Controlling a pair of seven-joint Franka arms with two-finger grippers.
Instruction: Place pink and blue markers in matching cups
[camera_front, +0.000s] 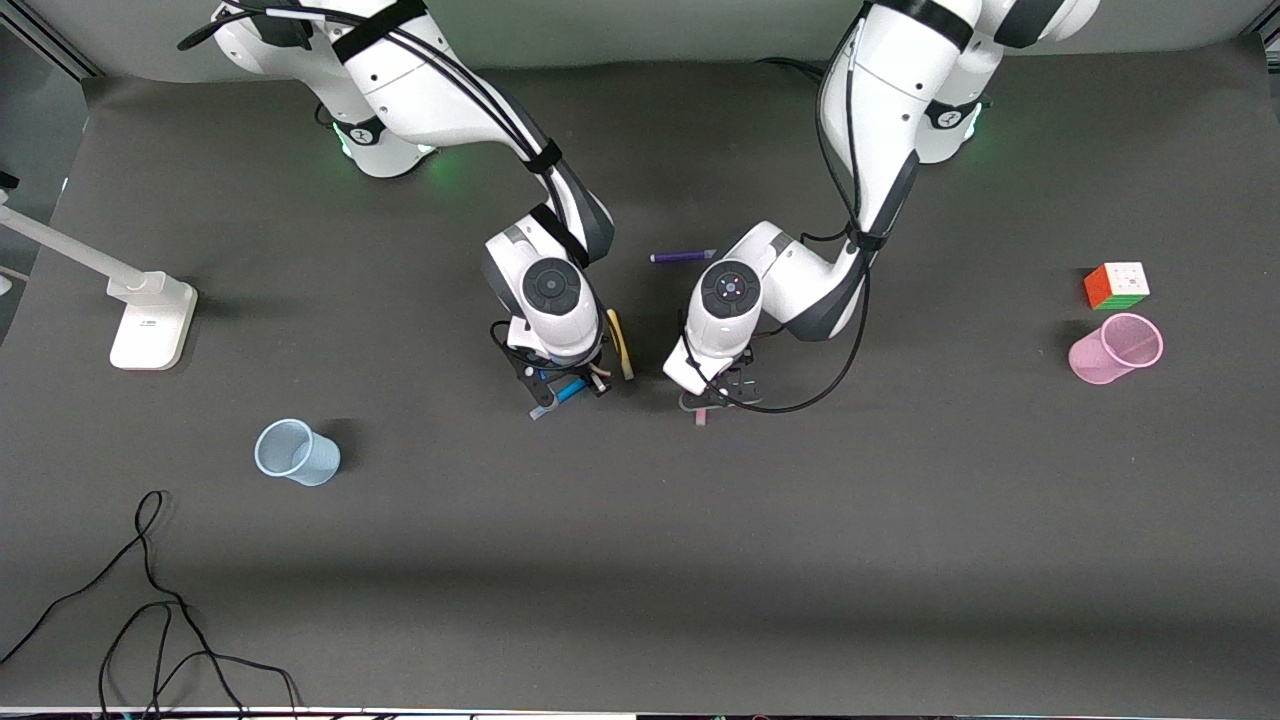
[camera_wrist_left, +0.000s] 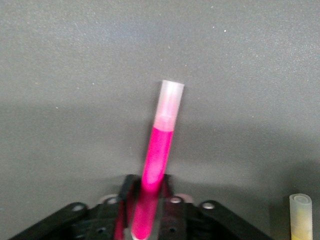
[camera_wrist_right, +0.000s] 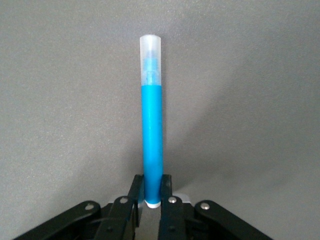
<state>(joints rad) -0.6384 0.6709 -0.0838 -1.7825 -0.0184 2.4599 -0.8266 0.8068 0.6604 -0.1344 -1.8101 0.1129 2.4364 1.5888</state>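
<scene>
We could see little of either marker from the front view, both arms bent low over mid-table. The right gripper (camera_wrist_right: 151, 197) had its fingers clamped on the one blue marker (camera_wrist_right: 151, 135), the left gripper (camera_wrist_left: 148, 197) was still closing on the one pink marker (camera_wrist_left: 159, 155). Two cups stood well apart: blue cup (camera_front: 297, 452), pink cup (camera_front: 1116, 348).
</scene>
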